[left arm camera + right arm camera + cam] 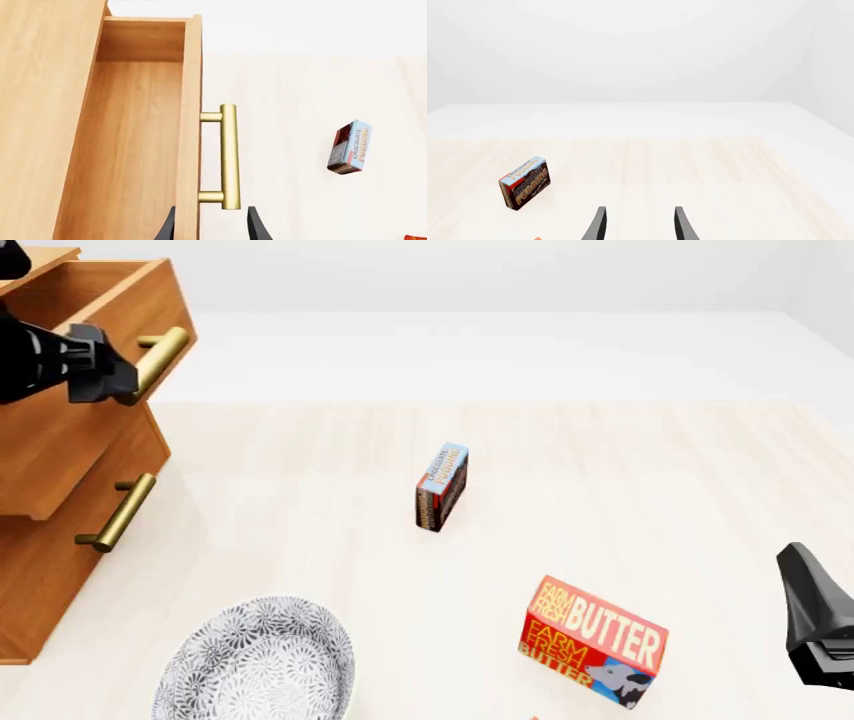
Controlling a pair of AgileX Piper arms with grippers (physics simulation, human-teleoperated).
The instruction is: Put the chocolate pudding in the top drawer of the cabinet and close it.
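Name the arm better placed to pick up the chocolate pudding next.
Right. Its gripper is open and empty, facing the chocolate pudding over bare table, while the left gripper sits at the open top drawer's brass handle.

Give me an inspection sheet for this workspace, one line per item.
Surface: pale wooden table.
Job's things: small blue and brown chocolate pudding box stands on edge mid-table; orange-brown wooden cabinet with top drawer pulled open, nothing seen inside.
Clutter: red-orange butter box; grey patterned plate.
Grippers: left end effector open, straddling the brass bar handle; right end effector open, holding nothing.
Cables: nothing seen.
Surroundings: plain white backdrop.
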